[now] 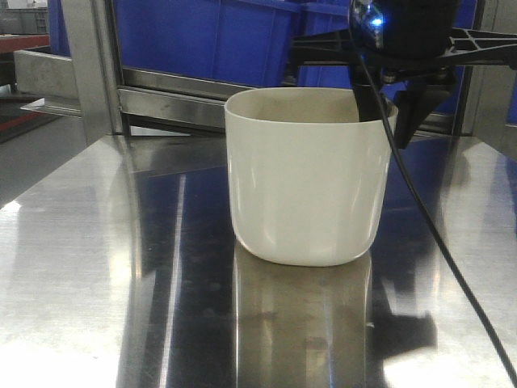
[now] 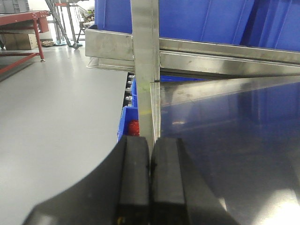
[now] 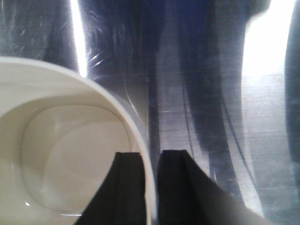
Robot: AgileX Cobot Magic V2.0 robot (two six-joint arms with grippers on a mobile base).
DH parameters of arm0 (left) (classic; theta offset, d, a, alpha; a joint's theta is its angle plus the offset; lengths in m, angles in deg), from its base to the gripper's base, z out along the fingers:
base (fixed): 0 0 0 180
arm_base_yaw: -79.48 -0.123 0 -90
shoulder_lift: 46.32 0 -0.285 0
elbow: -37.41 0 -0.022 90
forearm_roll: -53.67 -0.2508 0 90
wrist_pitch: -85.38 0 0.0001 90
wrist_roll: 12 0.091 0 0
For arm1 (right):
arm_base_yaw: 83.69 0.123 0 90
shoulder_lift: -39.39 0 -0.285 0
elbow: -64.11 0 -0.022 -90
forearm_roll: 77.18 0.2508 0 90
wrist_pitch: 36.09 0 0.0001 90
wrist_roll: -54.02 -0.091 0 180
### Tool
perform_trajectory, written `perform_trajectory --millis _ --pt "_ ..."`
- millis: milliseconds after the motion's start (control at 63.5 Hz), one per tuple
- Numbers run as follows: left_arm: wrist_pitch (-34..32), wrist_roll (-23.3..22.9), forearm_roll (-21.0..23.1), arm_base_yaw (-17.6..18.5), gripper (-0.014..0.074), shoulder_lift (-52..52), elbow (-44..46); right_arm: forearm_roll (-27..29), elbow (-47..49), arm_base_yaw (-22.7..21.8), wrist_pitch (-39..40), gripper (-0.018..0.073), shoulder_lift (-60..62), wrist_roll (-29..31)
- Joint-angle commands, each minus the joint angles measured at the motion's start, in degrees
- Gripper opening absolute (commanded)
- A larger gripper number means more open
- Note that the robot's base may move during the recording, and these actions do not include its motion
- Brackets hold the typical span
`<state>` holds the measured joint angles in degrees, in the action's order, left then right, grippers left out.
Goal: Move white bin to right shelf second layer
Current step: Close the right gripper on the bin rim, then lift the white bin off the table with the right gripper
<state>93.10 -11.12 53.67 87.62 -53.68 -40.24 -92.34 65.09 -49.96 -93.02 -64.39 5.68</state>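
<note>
The white bin [image 1: 303,186] stands upright on the shiny steel tabletop [image 1: 81,283], empty inside. My right gripper [image 1: 388,113] comes down over its far right rim. In the right wrist view, one finger is inside the bin [image 3: 61,154] and the other outside, and my right gripper [image 3: 151,159] is shut on the thin wall. My left gripper [image 2: 151,145] is shut and empty, at the table's left edge facing a steel rack post [image 2: 144,70]. A roller-rail shelf level shows just left of the post in the left wrist view.
Blue crates [image 1: 202,36] sit on a steel rack level right behind the bin, and also show in the left wrist view [image 2: 201,18]. A black cable [image 1: 436,234] hangs from the right arm across the table. Grey floor [image 2: 56,117] lies left of the table.
</note>
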Motion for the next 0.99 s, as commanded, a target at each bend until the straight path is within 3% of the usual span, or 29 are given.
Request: perform_trajectory --millis 0,977 --pt "-4.98 -0.17 0.00 0.20 0.0085 0.87 -2.11 -1.24 1.38 -0.37 1.15 0.0166 2.53 0.23" --pt "-4.98 -0.17 0.00 0.20 0.0085 0.87 -2.11 -2.57 1.38 -0.37 0.26 0.0160 11.27 0.30"
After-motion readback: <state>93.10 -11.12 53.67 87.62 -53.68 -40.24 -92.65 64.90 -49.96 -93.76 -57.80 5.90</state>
